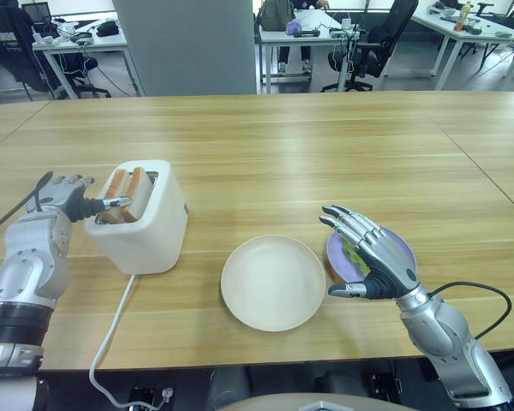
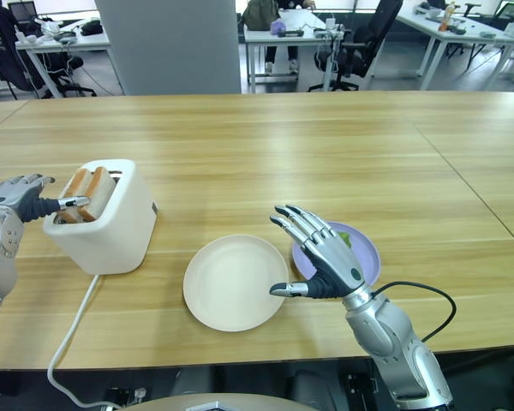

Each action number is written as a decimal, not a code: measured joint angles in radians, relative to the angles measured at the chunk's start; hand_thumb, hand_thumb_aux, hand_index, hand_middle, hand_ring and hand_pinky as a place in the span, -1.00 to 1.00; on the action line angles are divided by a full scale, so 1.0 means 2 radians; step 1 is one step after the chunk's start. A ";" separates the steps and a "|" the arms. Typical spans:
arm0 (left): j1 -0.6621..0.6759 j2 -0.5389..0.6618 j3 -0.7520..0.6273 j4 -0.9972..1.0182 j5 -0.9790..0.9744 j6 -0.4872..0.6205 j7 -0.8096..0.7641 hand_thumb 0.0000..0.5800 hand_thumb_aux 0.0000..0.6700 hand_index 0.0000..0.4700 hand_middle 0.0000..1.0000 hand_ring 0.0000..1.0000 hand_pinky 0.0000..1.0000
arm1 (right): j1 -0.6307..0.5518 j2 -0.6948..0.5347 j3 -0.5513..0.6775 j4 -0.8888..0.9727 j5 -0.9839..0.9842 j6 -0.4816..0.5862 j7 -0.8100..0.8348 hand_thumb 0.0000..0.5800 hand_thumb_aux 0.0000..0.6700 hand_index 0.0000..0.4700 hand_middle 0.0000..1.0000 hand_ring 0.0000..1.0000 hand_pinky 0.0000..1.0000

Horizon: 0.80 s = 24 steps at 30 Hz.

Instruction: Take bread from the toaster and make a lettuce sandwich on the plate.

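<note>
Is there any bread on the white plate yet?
No, the white plate is bare, and both bread slices stand in the slots of the toaster.

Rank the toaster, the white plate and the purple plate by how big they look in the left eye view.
1. Toaster, only slightly ahead.
2. White plate.
3. Purple plate, smallest, though the right hand covers part of it.

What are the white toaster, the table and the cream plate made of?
White boxy toaster: probably plastic, smooth, matte, rounded corners. Long table: wood or wood-look laminate, showing grain lines. Round cream plate: ceramic or plastic, dull and smooth; unclear which.
</note>
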 measured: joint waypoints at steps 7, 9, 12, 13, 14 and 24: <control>-0.009 0.000 0.000 0.005 -0.017 -0.008 0.034 -1.00 -1.00 -1.00 -1.00 -1.00 -1.00 | 0.000 -0.001 0.002 0.000 -0.001 0.000 0.005 -1.00 -1.00 -1.00 -1.00 -1.00 -1.00; -0.020 0.000 0.000 0.004 -0.019 -0.013 0.049 -1.00 -1.00 -1.00 -1.00 -1.00 -1.00 | 0.000 -0.001 0.002 0.001 -0.001 0.000 0.006 -1.00 -1.00 -1.00 -1.00 -1.00 -1.00; -0.034 0.001 0.000 0.004 -0.021 -0.023 0.068 -1.00 -1.00 -1.00 -1.00 -1.00 -1.00 | 0.000 -0.001 0.004 0.001 -0.001 0.000 0.007 -1.00 -1.00 -1.00 -1.00 -1.00 -1.00; -0.036 0.002 0.000 0.004 -0.021 -0.025 0.073 -1.00 -1.00 -1.00 -1.00 -1.00 -1.00 | -0.001 -0.001 0.005 0.001 -0.001 0.000 0.007 -1.00 -1.00 -1.00 -1.00 -1.00 -1.00; -0.037 0.004 0.000 0.004 -0.021 -0.026 0.076 -1.00 -1.00 -1.00 -1.00 -1.00 -1.00 | -0.001 -0.001 0.005 0.002 -0.001 0.000 0.007 -1.00 -1.00 -1.00 -1.00 -1.00 -1.00; -0.061 0.022 -0.056 0.074 0.011 -0.031 0.072 -1.00 -1.00 -1.00 -1.00 -1.00 -1.00 | -0.003 -0.001 0.008 0.002 -0.003 0.000 0.010 -1.00 -1.00 -1.00 -1.00 -1.00 -1.00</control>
